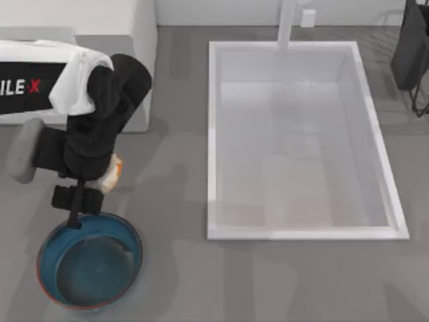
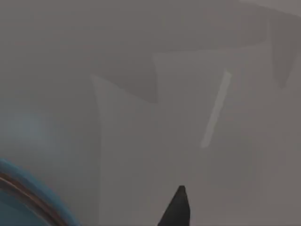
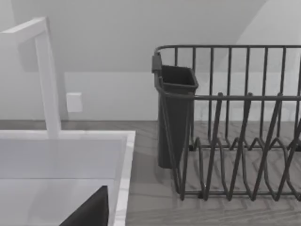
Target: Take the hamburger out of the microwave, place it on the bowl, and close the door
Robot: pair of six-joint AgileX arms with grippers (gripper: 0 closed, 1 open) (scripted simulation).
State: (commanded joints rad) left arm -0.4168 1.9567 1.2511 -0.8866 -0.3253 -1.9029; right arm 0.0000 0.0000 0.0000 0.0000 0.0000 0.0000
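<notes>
hamburger [image 1: 110,171] sits just above the blue bowl [image 1: 89,258] in the top view, tucked under the left gripper [image 1: 75,201], whose fingers seem clamped on it though their gap is mostly hidden. it looks light, soft and squashy, so a gentle hold across the bun's sides suits best. right arm is parked near the dish rack [image 3: 235,122], fingers unreadable.

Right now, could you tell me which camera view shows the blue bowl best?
The top view: the whole bowl sits at the table's front left, just below the left gripper. The left wrist view catches a slice of its blue wall and reddish rim. The right wrist view faces the sink and dish rack instead.
</notes>
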